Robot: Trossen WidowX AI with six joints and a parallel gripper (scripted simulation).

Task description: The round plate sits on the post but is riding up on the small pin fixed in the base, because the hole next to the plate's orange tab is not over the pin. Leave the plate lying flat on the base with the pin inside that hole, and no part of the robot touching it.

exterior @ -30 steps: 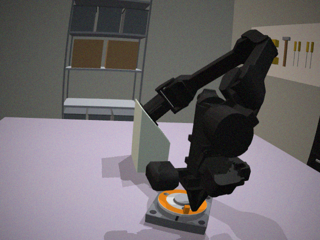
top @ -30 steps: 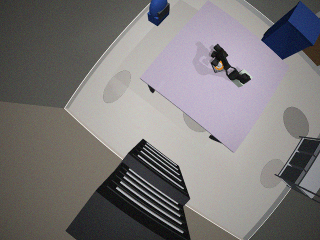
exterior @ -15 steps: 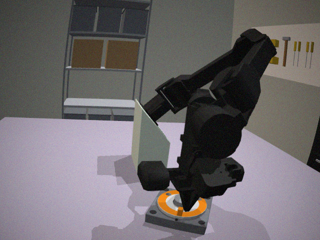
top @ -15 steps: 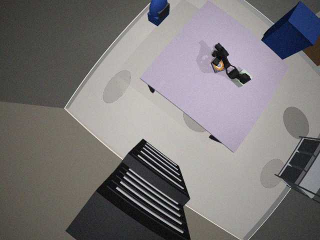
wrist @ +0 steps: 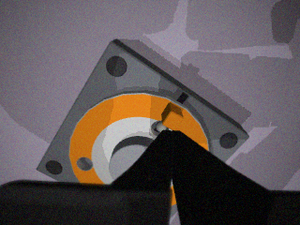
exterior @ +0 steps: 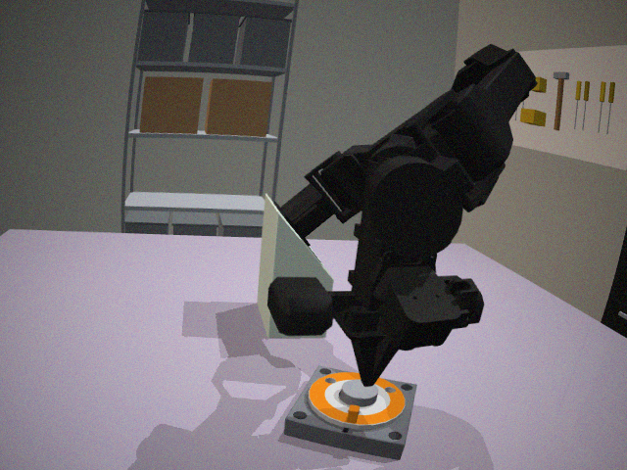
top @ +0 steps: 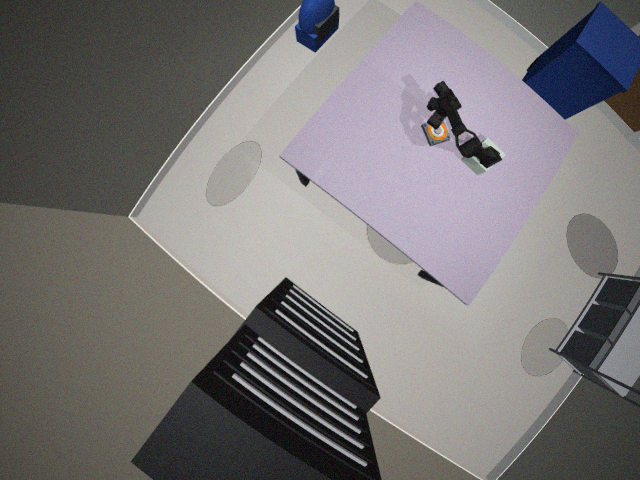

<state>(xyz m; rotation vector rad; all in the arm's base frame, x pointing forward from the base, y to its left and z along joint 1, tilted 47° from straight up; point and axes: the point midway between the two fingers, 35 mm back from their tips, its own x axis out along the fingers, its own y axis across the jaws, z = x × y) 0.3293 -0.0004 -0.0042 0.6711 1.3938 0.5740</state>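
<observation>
My black claw [wrist: 171, 136], pressed together on nothing, sits centre-frame by the round orange plate's [wrist: 119, 110] small orange tab [wrist: 172, 112]. I should lift clear slowly, without dragging the plate.

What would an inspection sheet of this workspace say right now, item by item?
Surface: lilac table top.
Job's things: orange round plate on the grey base, around the post; tab beside a hole with the pin showing in it.
Clutter: nothing seen.
Grippers: gripper shut, empty, tip at the post; contact unclear.
Cables: nothing seen.
Surroundings: shelving, tool board, blue box.
</observation>
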